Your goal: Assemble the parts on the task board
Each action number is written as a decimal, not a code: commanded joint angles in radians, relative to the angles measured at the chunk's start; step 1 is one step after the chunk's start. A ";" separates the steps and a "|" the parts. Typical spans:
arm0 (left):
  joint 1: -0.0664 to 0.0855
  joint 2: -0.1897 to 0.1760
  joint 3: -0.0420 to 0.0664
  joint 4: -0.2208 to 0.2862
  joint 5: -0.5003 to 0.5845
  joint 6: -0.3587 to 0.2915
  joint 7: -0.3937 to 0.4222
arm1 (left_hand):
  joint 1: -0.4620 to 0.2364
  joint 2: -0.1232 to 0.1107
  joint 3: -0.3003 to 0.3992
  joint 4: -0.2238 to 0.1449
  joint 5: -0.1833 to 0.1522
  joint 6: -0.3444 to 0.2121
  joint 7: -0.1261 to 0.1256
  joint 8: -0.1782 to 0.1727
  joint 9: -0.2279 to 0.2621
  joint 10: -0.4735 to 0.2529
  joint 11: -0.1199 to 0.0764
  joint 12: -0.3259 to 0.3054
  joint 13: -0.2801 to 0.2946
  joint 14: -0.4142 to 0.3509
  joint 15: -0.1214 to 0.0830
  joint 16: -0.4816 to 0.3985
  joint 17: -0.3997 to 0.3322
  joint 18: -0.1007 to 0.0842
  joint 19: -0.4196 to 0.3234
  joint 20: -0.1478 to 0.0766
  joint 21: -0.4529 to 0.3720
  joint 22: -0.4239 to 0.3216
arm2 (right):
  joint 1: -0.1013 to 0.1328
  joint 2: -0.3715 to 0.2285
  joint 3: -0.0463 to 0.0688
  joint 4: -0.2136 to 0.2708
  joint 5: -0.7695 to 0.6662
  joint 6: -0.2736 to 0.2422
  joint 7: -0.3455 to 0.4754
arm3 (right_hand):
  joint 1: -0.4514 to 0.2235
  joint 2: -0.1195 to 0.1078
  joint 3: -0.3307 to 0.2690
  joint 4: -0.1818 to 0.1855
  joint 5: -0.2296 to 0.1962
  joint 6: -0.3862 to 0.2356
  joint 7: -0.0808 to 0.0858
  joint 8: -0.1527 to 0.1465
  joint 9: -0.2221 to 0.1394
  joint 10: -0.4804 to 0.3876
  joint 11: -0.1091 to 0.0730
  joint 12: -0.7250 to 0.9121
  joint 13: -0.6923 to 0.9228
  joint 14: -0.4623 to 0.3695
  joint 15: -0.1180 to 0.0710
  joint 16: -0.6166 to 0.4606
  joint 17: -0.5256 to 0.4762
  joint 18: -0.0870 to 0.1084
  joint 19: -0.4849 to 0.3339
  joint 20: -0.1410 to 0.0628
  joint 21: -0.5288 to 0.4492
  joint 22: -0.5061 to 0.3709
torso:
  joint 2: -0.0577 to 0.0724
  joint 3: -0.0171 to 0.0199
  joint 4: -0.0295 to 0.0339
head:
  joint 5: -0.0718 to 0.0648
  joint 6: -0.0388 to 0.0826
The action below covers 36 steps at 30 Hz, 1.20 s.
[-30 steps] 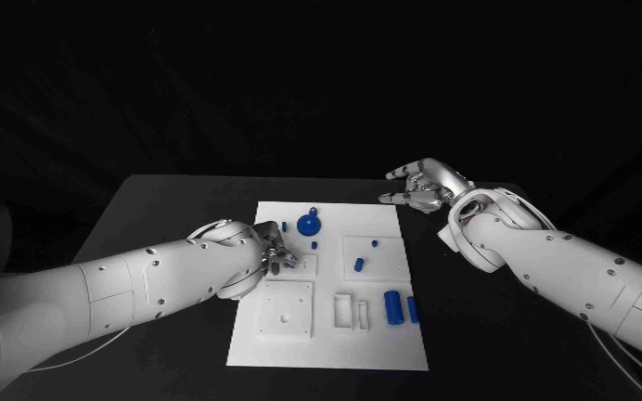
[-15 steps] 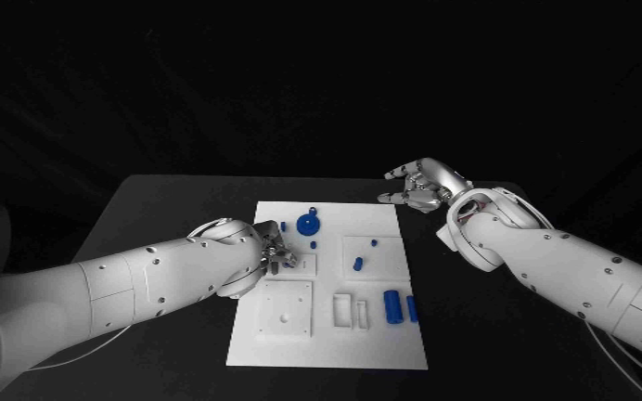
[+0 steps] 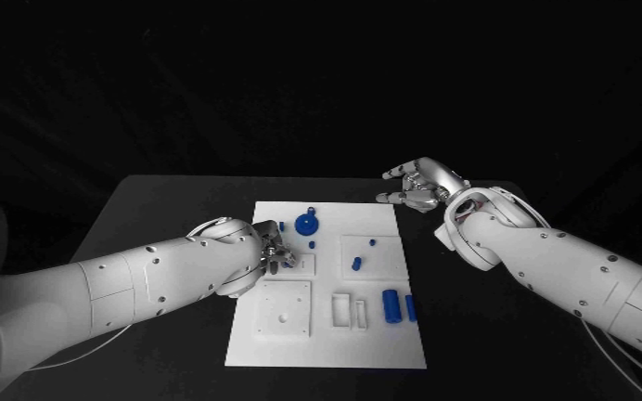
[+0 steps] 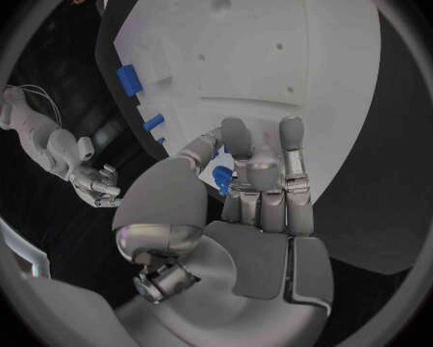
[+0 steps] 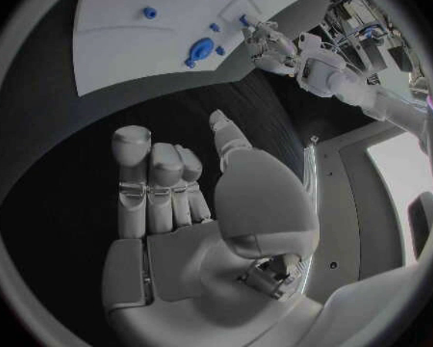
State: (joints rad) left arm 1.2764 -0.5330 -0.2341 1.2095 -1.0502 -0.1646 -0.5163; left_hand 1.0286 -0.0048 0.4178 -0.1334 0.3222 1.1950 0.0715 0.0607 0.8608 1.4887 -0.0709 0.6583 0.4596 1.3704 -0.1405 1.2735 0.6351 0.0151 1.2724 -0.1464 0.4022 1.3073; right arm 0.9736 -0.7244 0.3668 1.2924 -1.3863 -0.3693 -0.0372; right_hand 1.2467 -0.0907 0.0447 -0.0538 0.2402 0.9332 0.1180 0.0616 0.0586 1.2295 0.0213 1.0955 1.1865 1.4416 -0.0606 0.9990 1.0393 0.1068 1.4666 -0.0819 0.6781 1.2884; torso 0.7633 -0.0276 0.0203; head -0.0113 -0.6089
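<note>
Head view: the white task board [image 3: 327,327], a flat matte rectangle, lies in the middle of the black desk [image 3: 160,206]. No writing can be read on it. Small blue parts sit on it: a round disc part [image 3: 308,226] near the far edge, a short peg [image 3: 359,263] at the centre, and a blue cylinder [image 3: 392,305] beside slim white slots near the right edge. The left robot hand [image 3: 275,254] rests at the board's left edge with its fingers curled; they hide whatever lies under them. The right robot hand [image 3: 421,185] hovers off the board's far right corner, fingers loosely bent and holding nothing.

Left wrist view: the left robot hand [image 4: 250,200] has silver metal fingers with grey pads, drawn together around a small blue part [image 4: 221,179], mostly covered. The board [image 4: 274,38] curves behind.

Right wrist view: the right robot hand [image 5: 178,200] is empty over the dark desk, fingers apart, the board [image 5: 130,46] well beyond.
</note>
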 commanded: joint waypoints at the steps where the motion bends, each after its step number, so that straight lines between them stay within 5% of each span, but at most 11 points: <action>1: -0.010 0.008 -0.006 0.002 0.007 0.053 0.004 | 0.027 0.033 -0.007 0.005 -0.007 0.209 -0.122 0.006 -0.002 0.025 -0.019 0.007 0.002 0.001 0.002 0.005 0.002 -0.004 0.003 0.003 -0.005 0.018 | 0.000 0.002 0.001 0.000 0.003 0.013 0.006 | -0.005 0.007 0.007 -0.001 0.009 0.006 0.001 -0.002 0.001 0.003 -0.007 0.001 0.001 0.006 0.001 -0.004 0.001 0.021 0.052 0.004 0.002 -0.001 | 0.000 -0.0004 0.0006 | -0.002 -0.001; 7: -0.010 0.011 -0.006 -0.001 0.007 0.056 0.006 | 0.025 0.033 -0.016 0.017 -0.019 0.211 -0.123 0.006 -0.003 0.025 -0.019 0.008 0.006 0.002 0.002 0.008 0.005 -0.005 0.003 0.003 -0.006 0.018 | 0.000 0.004 0.001 -0.002 0.003 0.013 0.007 | -0.005 0.007 0.006 0.000 0.011 0.006 0.001 -0.002 0.001 0.003 -0.007 0.002 0.001 0.006 0.001 -0.004 0.001 0.021 0.052 0.004 0.002 -0.002 | 0.000 -0.0008 0.0011 | -0.003 -0.001; 9: -0.010 0.012 -0.006 -0.002 0.007 0.057 0.007 | 0.024 0.039 -0.028 0.031 -0.085 0.214 -0.124 0.006 -0.002 0.024 -0.019 0.008 0.008 0.002 0.002 0.009 0.007 -0.005 0.004 0.003 -0.008 0.018 | 0.000 0.004 0.001 -0.002 0.003 0.014 0.007 | -0.005 0.007 0.006 0.000 0.011 0.006 0.001 -0.002 0.001 0.003 -0.007 0.002 0.001 0.006 0.001 -0.004 0.001 0.021 0.052 0.004 0.002 -0.002 | 0.000 -0.0009 0.0009 | -0.003 -0.001; 15: -0.010 0.014 -0.006 -0.005 0.007 0.060 0.008 | 0.030 0.033 -0.051 0.051 -0.095 0.213 -0.125 0.006 -0.003 0.024 -0.020 0.008 0.012 0.001 0.002 0.010 0.007 -0.007 0.006 0.003 -0.012 0.018 | 0.000 0.005 0.000 -0.003 0.004 0.014 0.007 | -0.005 0.007 0.006 0.000 0.011 0.006 0.001 -0.002 0.001 0.003 -0.007 0.002 0.001 0.006 0.001 -0.004 0.001 0.021 0.052 0.004 0.002 -0.002 | 0.000 -0.0009 0.0008 | -0.005 -0.002; 20: -0.010 0.015 -0.006 -0.009 0.007 0.064 0.007 | 0.023 0.007 -0.077 0.083 -0.113 0.212 -0.127 0.006 -0.005 0.025 -0.020 0.006 0.013 0.000 0.002 0.008 0.002 -0.008 0.007 0.003 -0.016 0.017 | 0.000 0.006 0.000 -0.004 0.004 0.014 0.008 | -0.005 0.007 0.006 0.000 0.011 0.006 0.001 -0.002 0.001 0.003 -0.007 0.002 0.001 0.006 0.001 -0.004 0.001 0.021 0.052 0.004 0.002 -0.002 | 0.000 -0.0013 0.0016 | -0.006 -0.004; 26: -0.010 0.017 -0.006 -0.014 0.007 0.064 0.006 | 0.011 -0.029 -0.102 0.130 -0.183 0.215 -0.129 0.006 -0.007 0.025 -0.021 0.004 0.011 -0.002 0.001 0.005 -0.004 -0.010 0.009 0.001 -0.021 0.017 | 0.000 0.008 0.000 -0.006 0.005 0.013 0.008 | -0.006 0.007 0.005 -0.001 0.011 0.004 0.001 -0.002 0.001 0.002 -0.007 0.000 0.000 0.006 0.001 -0.005 0.000 0.021 0.052 0.004 0.001 -0.003 | 0.000 -0.0014 0.0010 | -0.008 -0.005; 36: -0.010 0.020 -0.006 -0.018 0.009 0.063 0.007 | 0.028 -0.079 -0.089 0.208 -0.209 0.220 -0.129 0.006 -0.005 0.025 -0.021 0.006 0.007 -0.002 0.000 0.004 -0.007 -0.012 0.012 0.000 -0.027 0.018 | -0.001 0.010 0.000 -0.008 0.006 0.013 0.010 | -0.006 0.007 0.005 -0.001 0.011 0.004 0.001 -0.002 0.001 0.002 -0.007 0.000 0.000 0.006 0.001 -0.005 0.000 0.021 0.052 0.004 0.001 -0.003 | 0.000 -0.0018 0.0012 | -0.010 -0.007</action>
State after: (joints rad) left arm 1.2663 -0.5154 -0.2401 1.1898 -1.0492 -0.1263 -0.5171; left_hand 1.0576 -0.0742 0.3291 0.0703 0.1190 1.3846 -0.0215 0.0643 0.8542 1.4700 -0.0888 0.6623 0.4671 1.3700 -0.1372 1.2810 0.6286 0.0152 1.2796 -0.1467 0.3800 1.3077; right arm 0.9734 -0.7157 0.3668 1.2843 -1.3816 -0.3664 -0.0363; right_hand 1.2467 -0.0908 0.0447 -0.0538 0.2450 0.9332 0.1179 0.0616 0.0586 1.2295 0.0213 1.0955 1.1863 1.4416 -0.0606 0.9990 1.0388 0.1108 1.4666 -0.0819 0.6781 1.2863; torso 0.7632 -0.0290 0.0214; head -0.0205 -0.6154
